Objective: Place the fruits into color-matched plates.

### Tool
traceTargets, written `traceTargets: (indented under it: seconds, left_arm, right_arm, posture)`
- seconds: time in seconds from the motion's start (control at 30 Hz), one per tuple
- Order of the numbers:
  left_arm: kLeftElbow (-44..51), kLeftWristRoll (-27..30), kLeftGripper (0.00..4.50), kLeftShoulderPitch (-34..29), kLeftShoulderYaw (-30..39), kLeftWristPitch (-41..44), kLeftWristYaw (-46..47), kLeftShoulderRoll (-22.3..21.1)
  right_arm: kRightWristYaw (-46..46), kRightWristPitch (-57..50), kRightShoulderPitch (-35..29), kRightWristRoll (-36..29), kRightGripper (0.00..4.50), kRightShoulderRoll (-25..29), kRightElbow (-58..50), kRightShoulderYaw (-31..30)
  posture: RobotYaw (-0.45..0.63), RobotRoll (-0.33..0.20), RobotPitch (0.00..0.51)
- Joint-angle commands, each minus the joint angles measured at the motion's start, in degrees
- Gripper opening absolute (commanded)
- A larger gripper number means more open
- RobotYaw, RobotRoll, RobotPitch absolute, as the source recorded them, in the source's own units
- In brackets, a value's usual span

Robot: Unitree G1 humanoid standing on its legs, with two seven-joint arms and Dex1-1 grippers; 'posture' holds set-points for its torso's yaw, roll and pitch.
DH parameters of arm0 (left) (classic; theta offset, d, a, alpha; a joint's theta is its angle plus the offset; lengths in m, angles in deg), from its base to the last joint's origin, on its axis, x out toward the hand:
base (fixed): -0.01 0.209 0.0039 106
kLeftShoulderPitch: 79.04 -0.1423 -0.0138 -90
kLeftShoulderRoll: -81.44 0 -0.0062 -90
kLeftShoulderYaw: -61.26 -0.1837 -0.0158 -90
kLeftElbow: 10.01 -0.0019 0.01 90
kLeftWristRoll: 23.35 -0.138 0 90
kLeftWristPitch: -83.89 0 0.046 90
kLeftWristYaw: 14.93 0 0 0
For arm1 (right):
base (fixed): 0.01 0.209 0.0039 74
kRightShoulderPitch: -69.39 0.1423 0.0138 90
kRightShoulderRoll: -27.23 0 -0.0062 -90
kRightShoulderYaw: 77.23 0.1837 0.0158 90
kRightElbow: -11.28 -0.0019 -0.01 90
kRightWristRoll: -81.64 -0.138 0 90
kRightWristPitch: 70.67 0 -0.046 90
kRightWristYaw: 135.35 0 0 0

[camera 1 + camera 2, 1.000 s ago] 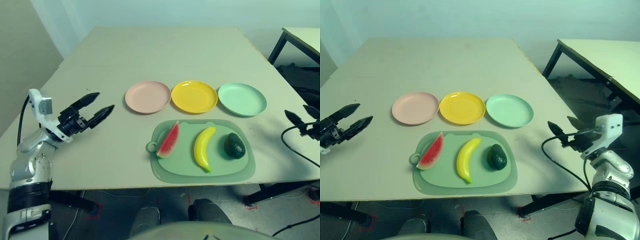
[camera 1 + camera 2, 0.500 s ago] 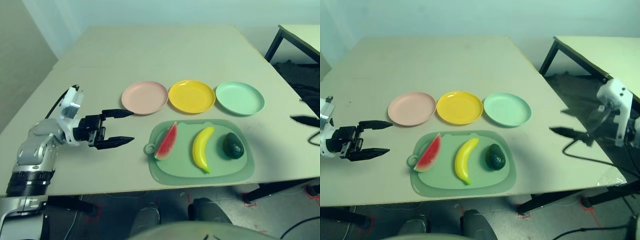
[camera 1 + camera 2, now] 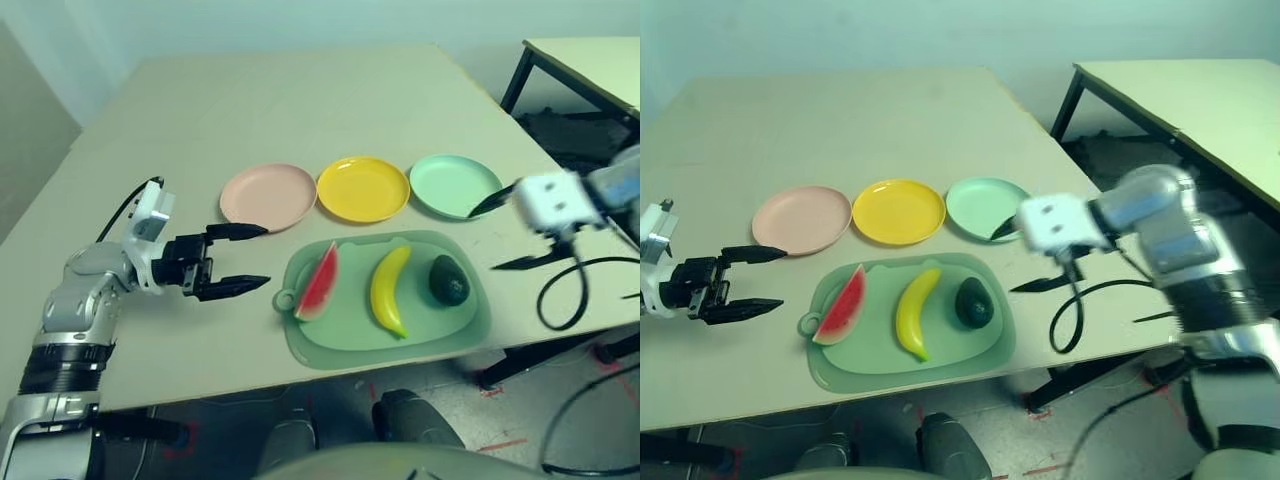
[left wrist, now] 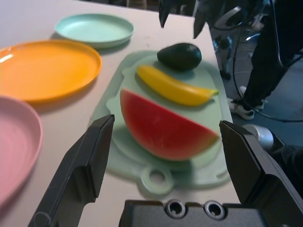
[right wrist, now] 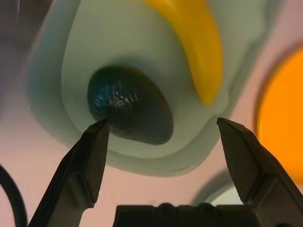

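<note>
Right gripper (image 3: 507,232), fingers spread and empty, hangs just right of the avocado (image 3: 449,280) on the mat (image 3: 330,345)

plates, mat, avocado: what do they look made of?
Pink plate, yellow plate, mint plate: likely hard plastic; uniform colour, thin raised rims, a soft sheen on the yellow.
Green mat: perhaps silicone or plastic; matte, moulded lip and ring tab.
Avocado: probably toy plastic; dark pebbled skin with glossy highlights.

Pale green mat (image 3: 330,345) on beige table (image 3: 300,100); second table (image 3: 1200,90) beyond.
</note>
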Motion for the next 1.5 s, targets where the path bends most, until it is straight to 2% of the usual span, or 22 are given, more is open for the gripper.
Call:
traceTargets:
  seconds: [0.03,0.27,0.47,0.63,0.87,1.27,1.5]
  left_arm:
    - [2.5,0.1,4.50,-1.5,1.1,0.5,0.8,-0.8]
    - [5.2,0.7,4.50,-4.1,2.7,0.8,2.7,-0.8]
    - [5.7,0.5,4.50,-4.7,3.3,0.7,3.5,-0.9]
    - [5.0,0.0,4.50,-3.8,2.9,0.6,3.0,-1.3]
    - [3.9,-0.4,4.50,-1.0,2.0,0.5,2.3,-1.2]
    - [2.5,-1.1,4.50,0.5,1.2,0.1,1.3,-1.2]
    - [1.2,-1.6,4.50,0.8,1.3,-0.5,0.7,-1.3]
  right_arm:
    - [0.4,11.1,3.5,2.2,4.47,0.8,5.6,-7.7]
    - [0.4,21.2,10.5,0.2,4.47,3.6,10.8,-20.6]
    - [0.4,16.0,10.7,-5.4,4.47,3.0,6.8,-23.3]
    - [0.4,5.3,8.3,-8.3,4.47,3.5,-1.0,-21.5]
    - [0.4,-4.7,5.5,-7.1,4.47,5.5,-7.4,-19.4]
    - [0.4,-14.4,0.8,3.0,4.47,1.2,-7.7,-11.8]
    - [0.4,-15.8,0.1,3.9,4.47,-0.1,-8.5,-10.7]
  posture:
    - [-0.11,0.000,0.053]
    - [-0.06,0.000,0.058]
    - [-0.06,0.000,0.057]
    - [-0.07,0.000,0.054]
    - [-0.09,0.000,0.049]
    - [-0.11,0.000,0.042]
    - [-0.10,0.000,0.042]
